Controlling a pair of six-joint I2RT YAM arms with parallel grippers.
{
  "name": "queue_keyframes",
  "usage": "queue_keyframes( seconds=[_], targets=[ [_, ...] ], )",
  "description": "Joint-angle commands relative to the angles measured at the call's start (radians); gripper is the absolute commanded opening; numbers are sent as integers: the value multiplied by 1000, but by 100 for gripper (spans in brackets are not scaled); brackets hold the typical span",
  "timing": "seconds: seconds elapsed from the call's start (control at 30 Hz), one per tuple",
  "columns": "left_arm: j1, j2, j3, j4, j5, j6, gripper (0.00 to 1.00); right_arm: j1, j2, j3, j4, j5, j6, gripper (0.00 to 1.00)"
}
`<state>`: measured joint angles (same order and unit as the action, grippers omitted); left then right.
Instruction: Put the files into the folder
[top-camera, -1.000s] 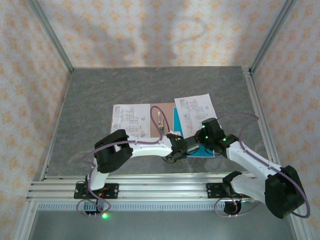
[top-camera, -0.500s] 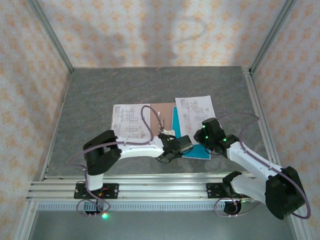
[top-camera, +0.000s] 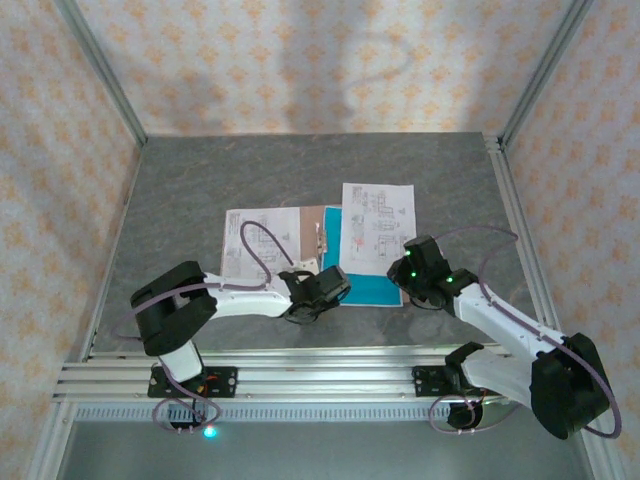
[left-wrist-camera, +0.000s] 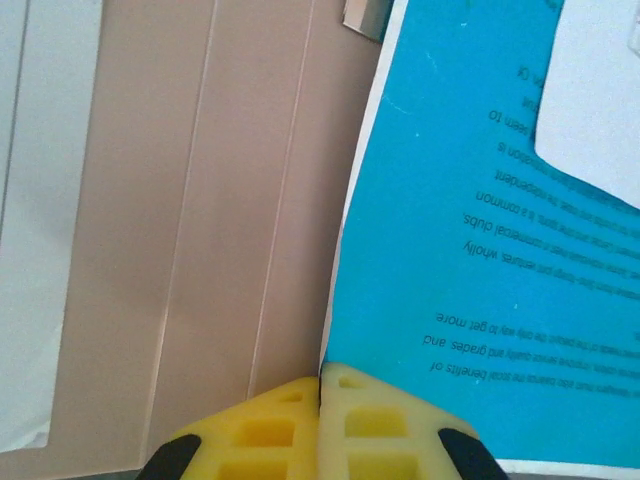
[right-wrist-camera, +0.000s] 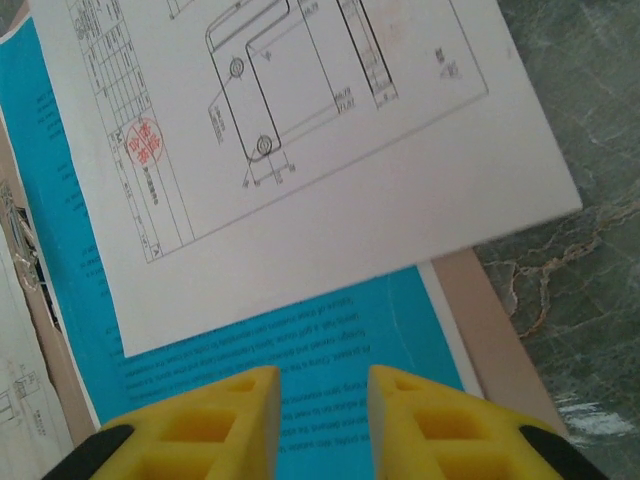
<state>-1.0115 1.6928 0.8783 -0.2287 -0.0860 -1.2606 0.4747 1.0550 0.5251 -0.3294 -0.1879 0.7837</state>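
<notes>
Task partly done: on the open folder's right half lies the teal sheet, the white sheet atop it overhanging, unsquared; the left gripper, closed, apparently pinches the teal sheet's near corner; the right gripper hovers nearly shut, empty.

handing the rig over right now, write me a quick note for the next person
Left gripper: fingers shut on the teal sheet at its near left corner.
Right gripper: nearly shut, empty, above that sheet's near edge.
Done: folder lies open, one white sheet on its left half.
The teal sheet, a drawing sheet on top, lies skewed across the right half; the drawing's corner overhangs the table.
To do: square both inside the folder.
</notes>
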Motion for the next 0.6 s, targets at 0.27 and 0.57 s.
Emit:
queue_keyframes(
  seconds=[0.27, 0.57],
  targets=[
    [11, -48, -64, 135, 22, -93, 0, -5, -17, 0, 8, -1, 2, 28],
    [16, -33, -105, 219, 34, -158, 0, -5, 49, 31, 22, -10, -8, 27]
  ],
)
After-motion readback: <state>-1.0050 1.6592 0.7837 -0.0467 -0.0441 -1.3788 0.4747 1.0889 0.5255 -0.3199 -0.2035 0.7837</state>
